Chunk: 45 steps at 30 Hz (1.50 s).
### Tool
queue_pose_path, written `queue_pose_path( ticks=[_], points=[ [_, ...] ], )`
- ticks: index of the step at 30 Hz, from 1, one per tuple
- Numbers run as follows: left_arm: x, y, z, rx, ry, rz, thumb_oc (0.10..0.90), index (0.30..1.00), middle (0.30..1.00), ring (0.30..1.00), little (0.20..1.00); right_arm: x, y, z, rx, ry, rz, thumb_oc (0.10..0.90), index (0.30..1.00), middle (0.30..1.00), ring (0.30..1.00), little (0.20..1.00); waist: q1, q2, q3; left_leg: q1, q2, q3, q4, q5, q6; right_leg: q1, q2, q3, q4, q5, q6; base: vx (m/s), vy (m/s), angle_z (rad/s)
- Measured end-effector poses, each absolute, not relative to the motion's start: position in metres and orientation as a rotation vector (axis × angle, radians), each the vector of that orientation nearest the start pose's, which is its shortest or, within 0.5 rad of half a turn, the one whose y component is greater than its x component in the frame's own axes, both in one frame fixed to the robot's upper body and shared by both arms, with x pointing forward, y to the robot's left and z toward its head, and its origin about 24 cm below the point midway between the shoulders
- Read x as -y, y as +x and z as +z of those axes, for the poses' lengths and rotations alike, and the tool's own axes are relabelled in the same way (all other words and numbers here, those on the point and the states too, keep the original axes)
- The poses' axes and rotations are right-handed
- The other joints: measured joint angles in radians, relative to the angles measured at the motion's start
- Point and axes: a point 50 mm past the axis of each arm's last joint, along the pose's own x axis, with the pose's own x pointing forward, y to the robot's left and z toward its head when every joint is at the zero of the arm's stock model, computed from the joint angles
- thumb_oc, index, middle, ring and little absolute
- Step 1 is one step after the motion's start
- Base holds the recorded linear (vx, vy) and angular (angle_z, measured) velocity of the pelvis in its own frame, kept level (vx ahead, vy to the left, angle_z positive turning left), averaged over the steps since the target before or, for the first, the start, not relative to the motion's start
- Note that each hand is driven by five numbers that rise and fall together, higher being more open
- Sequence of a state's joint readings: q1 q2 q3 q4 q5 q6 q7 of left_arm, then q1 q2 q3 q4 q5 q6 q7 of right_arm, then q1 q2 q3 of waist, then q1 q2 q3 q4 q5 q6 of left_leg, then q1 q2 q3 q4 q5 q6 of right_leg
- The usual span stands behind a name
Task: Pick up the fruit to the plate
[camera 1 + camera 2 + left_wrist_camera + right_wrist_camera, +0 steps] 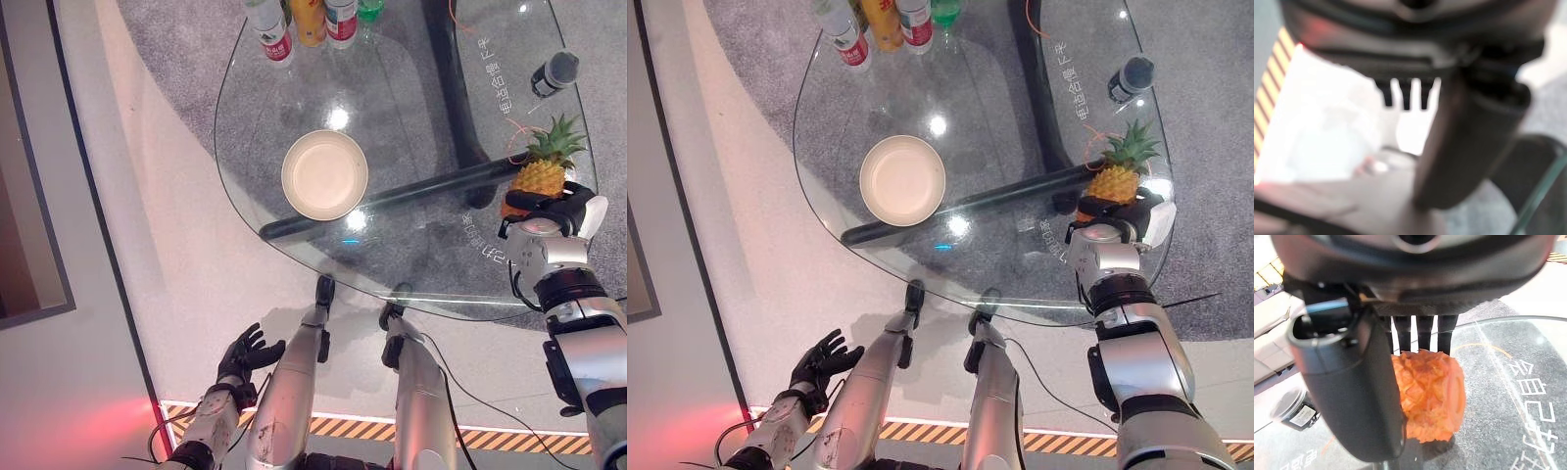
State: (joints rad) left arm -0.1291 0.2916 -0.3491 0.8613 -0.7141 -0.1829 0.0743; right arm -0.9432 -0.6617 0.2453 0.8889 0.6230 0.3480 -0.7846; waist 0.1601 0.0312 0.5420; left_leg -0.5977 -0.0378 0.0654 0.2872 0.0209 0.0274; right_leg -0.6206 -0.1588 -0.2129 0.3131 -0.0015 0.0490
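Left hand [247, 354] — idle, fingers relaxed, hanging below the glass table [421, 88]. Right hand [556, 211] — grasping the pineapple [542, 171] at the right edge, ready to lift; plate [324, 174] waits centre-left.

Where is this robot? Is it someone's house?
Probably not a house, more like a showroom or demo area: a glass table on grey carpet, yellow-and-black warning tape on the floor, and drink bottles set out at the table's far edge.
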Motion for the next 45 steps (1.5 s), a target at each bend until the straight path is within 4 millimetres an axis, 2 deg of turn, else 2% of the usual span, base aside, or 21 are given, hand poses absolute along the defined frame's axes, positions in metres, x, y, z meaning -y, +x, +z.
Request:
queue_pose_path(
  ticks=[12, 16, 21, 24, 26, 31, 35, 38, 45],
  points=[
    [-0.202, 0.222, -0.086, -0.53, -0.212, 0.165, 0.8, 0.9, 0.9, 0.9, 0.9, 0.303, 0.371, 0.162, -0.218, -0.159, -0.849, 0.1, 0.3, 0.3, 0.3, 0.2, -0.004, 0.0, 0.0, 0.002, 0.005, 0.006, 0.011, 0.003, 0.004, 0.001, 0.005, 0.003, 0.002, 0.006, -0.007, 0.0, -0.025, -0.02],
    [-0.202, 0.224, -0.083, -0.502, -0.218, 0.168, 0.8, 0.9, 0.9, 0.9, 0.9, 0.286, 0.37, 0.156, -0.165, -0.132, -0.745, 0.1, 0.3, 0.3, 0.3, 0.2, -0.006, -0.001, 0.0, 0.011, 0.009, 0.012, 0.012, 0.003, 0.004, 0.007, 0.008, 0.006, 0.002, 0.008, -0.01, -0.01, -0.038, -0.03],
    [-0.204, 0.227, -0.079, -0.477, -0.24, 0.197, 0.8, 0.9, 0.9, 0.9, 0.9, 0.236, 0.372, 0.142, -0.131, -0.058, -0.535, 0.1, 0.3, 0.3, 0.3, 0.2, -0.007, -0.002, 0.001, 0.051, 0.016, 0.032, 0.006, 0.001, 0.003, 0.033, 0.015, 0.026, 0.001, 0.009, -0.011, -0.01, -0.039, -0.11],
    [-0.209, 0.23, -0.075, -0.44, -0.253, 0.224, 0.8, 0.9, 0.9, 0.9, 0.9, 0.21, 0.366, 0.132, -0.12, -0.013, -0.448, 0.1, 0.3, 0.3, 0.3, 0.2, -0.022, -0.005, 0.002, 0.076, 0.019, 0.034, -0.007, 0.002, 0.002, 0.055, 0.015, 0.029, -0.003, 0.009, -0.011, -0.01, -0.04, -0.01],
    [-0.211, 0.229, -0.074, -0.436, -0.258, 0.238, 0.8, 0.9, 0.9, 0.9, 0.9, 0.203, 0.361, 0.128, -0.106, -0.006, -0.42, 0.1, 0.3, 0.3, 0.3, 0.2, -0.027, -0.005, 0.002, 0.094, 0.018, 0.039, -0.01, 0.001, 0.003, 0.068, 0.014, 0.033, -0.003, 0.009, -0.011, -0.01, -0.034, -0.03],
    [-0.216, 0.227, -0.073, -0.409, -0.289, 0.278, 0.8, 0.9, 0.9, 0.9, 0.9, 0.203, 0.351, 0.124, -0.064, -0.027, -0.399, 0.1, 0.3, 0.3, 0.3, 0.2, -0.036, -0.018, 0.005, 0.141, 0.019, 0.06, -0.03, 0.001, 0.002, 0.096, 0.016, 0.054, -0.005, 0.006, -0.006, -0.01, -0.036, -0.09],
    [-0.222, 0.221, -0.071, -0.364, -0.337, 0.331, 0.8, 0.9, 0.9, 0.9, 0.9, 0.198, 0.341, 0.123, 0.004, -0.031, -0.318, 0.1, 0.3, 0.3, 0.3, 0.2, -0.068, -0.019, 0.004, 0.192, 0.021, 0.064, -0.06, 0.005, 0.002, 0.139, 0.02, 0.057, -0.023, 0.007, -0.005, -0.01, -0.038, -0.07],
    [-0.226, 0.224, -0.061, -0.293, -0.39, 0.362, 0.8, 0.9, 0.9, 0.9, 0.9, 0.191, 0.337, 0.125, 0.043, -0.052, -0.225, 0.1, 0.3, 0.3, 0.3, 0.2, -0.082, -0.019, 0.004, 0.218, 0.024, 0.065, -0.073, 0.007, 0.0, 0.158, 0.024, 0.056, -0.023, 0.004, -0.003, -0.01, -0.038, -0.02],
    [-0.227, 0.242, -0.026, -0.106, -0.492, 0.358, 0.8, 0.9, 0.9, 0.9, 0.9, 0.181, 0.326, 0.119, 0.055, -0.049, -0.081, 0.1, 0.3, 0.3, 0.3, 0.2, -0.076, -0.018, 0.005, 0.289, 0.029, 0.063, -0.104, 0.011, -0.007, 0.215, 0.028, 0.053, -0.023, -0.01, -0.007, -0.01, -0.046, 0.0]
  ],
)
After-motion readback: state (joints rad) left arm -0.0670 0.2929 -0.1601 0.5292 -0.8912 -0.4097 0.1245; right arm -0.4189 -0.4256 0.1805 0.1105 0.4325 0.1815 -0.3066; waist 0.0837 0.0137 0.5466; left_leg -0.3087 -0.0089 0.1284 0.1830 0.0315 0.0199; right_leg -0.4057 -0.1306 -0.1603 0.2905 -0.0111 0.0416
